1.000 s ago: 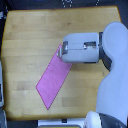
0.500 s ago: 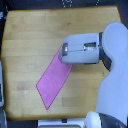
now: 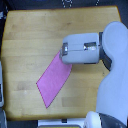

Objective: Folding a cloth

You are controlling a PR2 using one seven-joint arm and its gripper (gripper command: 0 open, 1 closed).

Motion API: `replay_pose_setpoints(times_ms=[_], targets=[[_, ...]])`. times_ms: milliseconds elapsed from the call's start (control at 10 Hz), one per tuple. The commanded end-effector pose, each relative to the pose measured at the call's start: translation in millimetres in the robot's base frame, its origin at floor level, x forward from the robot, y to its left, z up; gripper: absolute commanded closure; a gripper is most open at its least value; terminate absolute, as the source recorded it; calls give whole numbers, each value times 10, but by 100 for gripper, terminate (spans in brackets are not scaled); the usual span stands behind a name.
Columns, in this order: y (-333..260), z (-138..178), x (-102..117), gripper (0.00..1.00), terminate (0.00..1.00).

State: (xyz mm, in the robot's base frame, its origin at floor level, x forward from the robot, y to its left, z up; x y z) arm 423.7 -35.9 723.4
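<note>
The cloth (image 3: 54, 80) lies with only its lower part on the wooden table (image 3: 30, 35), its top end held up at the gripper, a pink parallelogram running on a diagonal from its low corner towards the exterior view's left up to its top edge near the table's middle. I see no crease or doubled layer, so I judge the fold not yet made.

The top end of the cloth disappears under the front of the gripper (image 3: 64, 55), which sits directly over that edge. From this overhead angle the grey housing hides the fingertips. The raised end of the cloth tells me the fingers are pinching fabric.

My reading: the arm is placed at that end because a corner there is the natural grab point for carrying the cloth over onto its lower half. The bare table around the cloth leaves room for that sweep.

The white arm (image 3: 112, 75) fills the exterior view's right.
</note>
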Motion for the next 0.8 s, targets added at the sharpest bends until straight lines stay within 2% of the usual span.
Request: replay_pose_setpoints(times_ms=[0, 700], targets=[[-120, 47, 28, 100, 0], [-264, 256, 338, 100, 0]])
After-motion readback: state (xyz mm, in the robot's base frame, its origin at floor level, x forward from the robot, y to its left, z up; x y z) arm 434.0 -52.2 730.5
